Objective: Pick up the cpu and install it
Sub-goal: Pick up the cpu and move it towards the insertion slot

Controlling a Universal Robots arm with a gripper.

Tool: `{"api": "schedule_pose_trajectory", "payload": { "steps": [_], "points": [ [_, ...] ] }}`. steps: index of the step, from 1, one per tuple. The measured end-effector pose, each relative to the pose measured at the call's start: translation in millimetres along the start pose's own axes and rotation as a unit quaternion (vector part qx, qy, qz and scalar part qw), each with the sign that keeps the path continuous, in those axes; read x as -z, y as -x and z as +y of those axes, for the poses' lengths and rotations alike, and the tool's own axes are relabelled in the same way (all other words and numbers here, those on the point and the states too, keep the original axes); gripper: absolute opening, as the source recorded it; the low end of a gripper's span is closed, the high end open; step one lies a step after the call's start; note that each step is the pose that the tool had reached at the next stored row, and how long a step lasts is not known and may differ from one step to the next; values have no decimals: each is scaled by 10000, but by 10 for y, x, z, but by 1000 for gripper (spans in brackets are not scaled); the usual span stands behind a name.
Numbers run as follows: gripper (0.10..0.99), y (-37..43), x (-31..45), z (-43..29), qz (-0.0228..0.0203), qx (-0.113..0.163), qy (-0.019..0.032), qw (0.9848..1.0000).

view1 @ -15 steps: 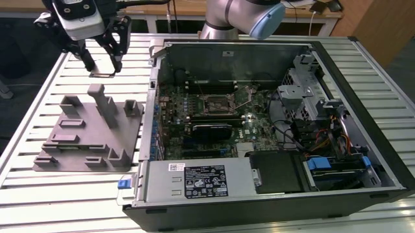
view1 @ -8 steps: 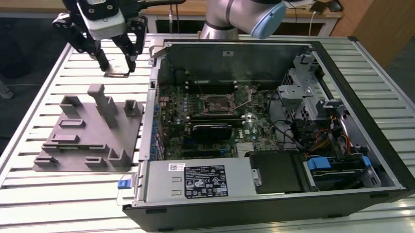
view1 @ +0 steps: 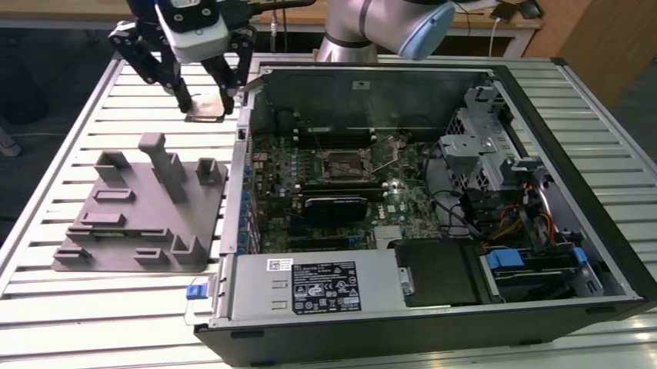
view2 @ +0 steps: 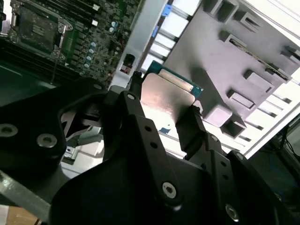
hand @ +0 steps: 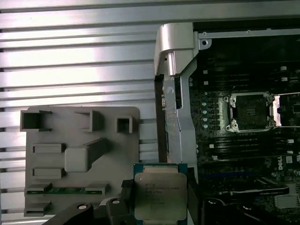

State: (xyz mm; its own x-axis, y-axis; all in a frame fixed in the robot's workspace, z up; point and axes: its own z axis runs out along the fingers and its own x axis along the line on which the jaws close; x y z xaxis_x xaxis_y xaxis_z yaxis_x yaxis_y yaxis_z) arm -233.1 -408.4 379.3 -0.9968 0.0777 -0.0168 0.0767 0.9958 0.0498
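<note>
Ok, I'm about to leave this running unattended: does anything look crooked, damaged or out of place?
Nothing stands out. The cpu sits square in the gripper, over the table beside the case; the socket is open and empty; the grey fixture lies flat.

cpu [hand: 159, 194] partly covered, cropped
Lower edge runs off the first wrist view; gripper [view2: 163, 101] covers two of its sides in the second wrist view.
</note>
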Motion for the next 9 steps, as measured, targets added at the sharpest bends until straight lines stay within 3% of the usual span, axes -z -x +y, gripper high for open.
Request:
{"api": "schedule_pose_trajectory", "payload": {
  "steps": [9],
  "points": [
    [541,270,-6,21,0,-1,0,10000]
  ]
}}
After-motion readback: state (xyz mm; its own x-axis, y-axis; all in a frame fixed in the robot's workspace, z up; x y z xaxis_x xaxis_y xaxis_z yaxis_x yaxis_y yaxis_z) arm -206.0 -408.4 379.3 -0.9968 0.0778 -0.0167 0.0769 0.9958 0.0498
